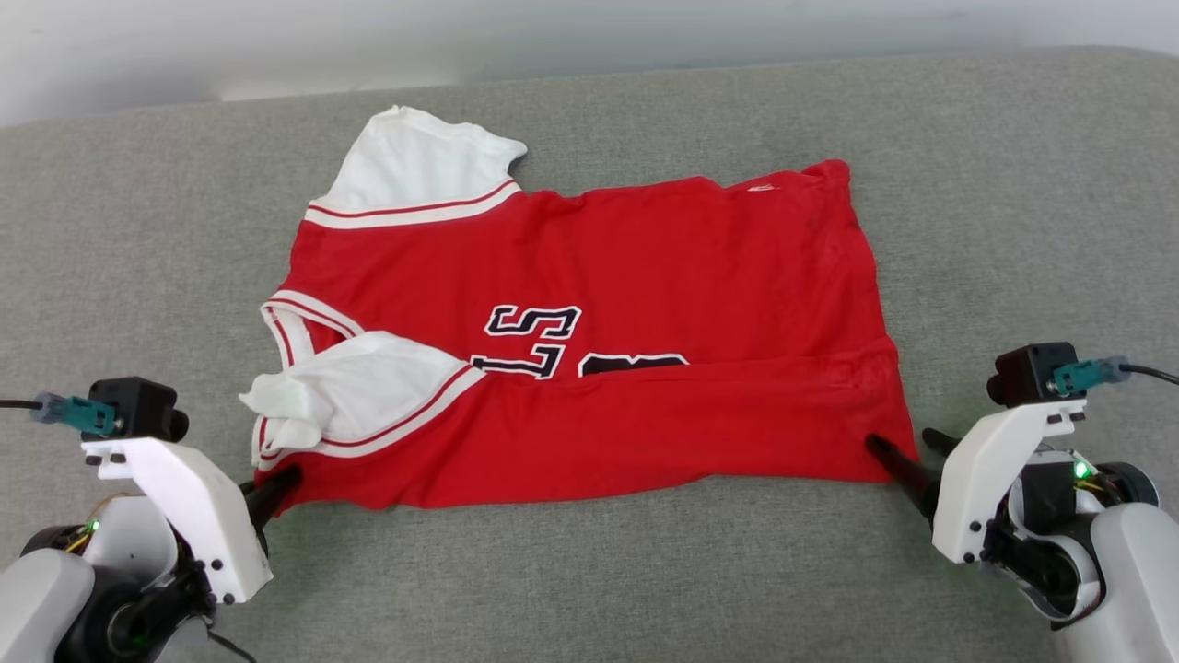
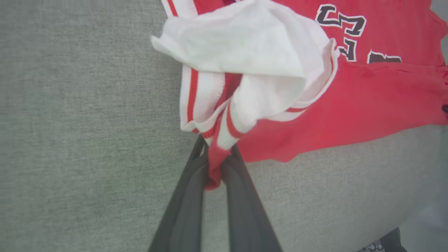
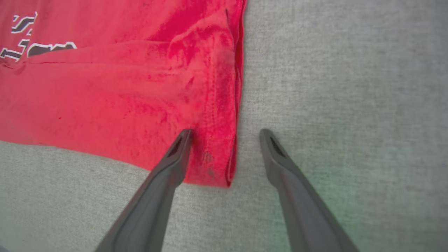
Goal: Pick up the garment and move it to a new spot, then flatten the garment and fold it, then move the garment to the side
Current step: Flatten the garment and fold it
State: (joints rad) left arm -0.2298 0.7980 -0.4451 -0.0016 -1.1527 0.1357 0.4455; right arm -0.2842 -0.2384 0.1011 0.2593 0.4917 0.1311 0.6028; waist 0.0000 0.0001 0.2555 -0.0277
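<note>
surface: grey fabric surface (image 1: pixel 589 580) | on it: 1 red jersey (image 1: pixel 645 267), lower edge folded over

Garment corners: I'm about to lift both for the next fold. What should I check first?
1. Left gripper shut on the garment at its near-left corner: ok.
2. Right gripper shut on the near-right corner: not ok, jaws open.
3. Near-right corner inside those open jaws: ok, the hem lies between them.
4. Near white sleeve flat: not ok, crumpled over the front.
5. Far white sleeve spread out: ok.
6. Cloth under the folded near edge smooth: cannot tell.
</note>
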